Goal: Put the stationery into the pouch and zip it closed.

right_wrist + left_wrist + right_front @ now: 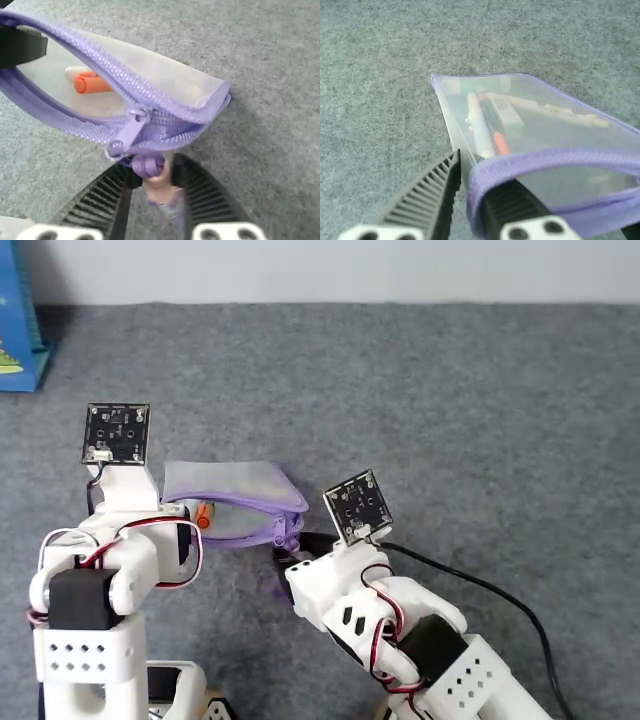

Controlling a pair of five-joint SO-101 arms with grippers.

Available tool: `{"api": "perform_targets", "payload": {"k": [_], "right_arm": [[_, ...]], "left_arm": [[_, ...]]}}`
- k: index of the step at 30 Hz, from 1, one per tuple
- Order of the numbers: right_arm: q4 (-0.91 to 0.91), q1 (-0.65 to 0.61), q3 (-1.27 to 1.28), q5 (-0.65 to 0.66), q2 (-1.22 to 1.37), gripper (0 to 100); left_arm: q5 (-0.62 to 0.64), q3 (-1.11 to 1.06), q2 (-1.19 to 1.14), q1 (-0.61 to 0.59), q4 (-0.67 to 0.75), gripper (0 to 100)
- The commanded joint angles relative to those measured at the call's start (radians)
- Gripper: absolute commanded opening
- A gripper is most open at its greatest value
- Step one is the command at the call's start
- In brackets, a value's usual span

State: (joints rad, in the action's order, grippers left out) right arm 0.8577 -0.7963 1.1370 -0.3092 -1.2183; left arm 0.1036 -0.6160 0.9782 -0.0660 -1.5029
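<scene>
Grey, carpet-like cloth covers the table (450, 390), which runs back to a plain white wall (350, 270); a blue box (18, 330) stands at the far edge on the left arm's side. A translucent flat plastic pouch with purple zip trim (235, 485) is held up over the table between the two arms, just ahead of their wrists.

The left arm is folded low over its own end of the pouch, wrist tipped down. The left hand (467, 172) is pinched narrow on the pouch's mouth: one black ribbed finger lies outside the clear wall, the other sits inside under the purple band, with the wall caught between them. Through the plastic a white pen with an orange cap (479, 125) lies lengthwise inside, beside other pale stationery that is too hazy to name.

The right arm comes in at a slant from the near right, its black cable (480, 585) trailing across the table. The right hand (155, 175) sits at the pouch's other end, its fingers nearly together around the knotted purple zipper pull (148, 166), which hangs from the metal slider (131, 131). The slider rests close to that corner, and the zip stands open along most of its length, with the orange cap visible in the gap.
</scene>
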Motion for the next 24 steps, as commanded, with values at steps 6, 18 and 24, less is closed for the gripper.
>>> {"api": "perform_targets", "payload": {"k": [6,18,24], "right_arm": [[0.004,0.007,-0.048,0.011,0.018,10.1],[-0.065,0.007,-0.046,0.014,0.027,9.7],[-0.059,0.007,-0.044,0.017,0.022,9.2]], "left_arm": [[0.003,0.013,-0.002,-0.005,-0.003,1],[0.003,0.013,-0.002,-0.005,-0.003,1],[0.003,0.013,-0.002,-0.005,-0.003,1]]}}
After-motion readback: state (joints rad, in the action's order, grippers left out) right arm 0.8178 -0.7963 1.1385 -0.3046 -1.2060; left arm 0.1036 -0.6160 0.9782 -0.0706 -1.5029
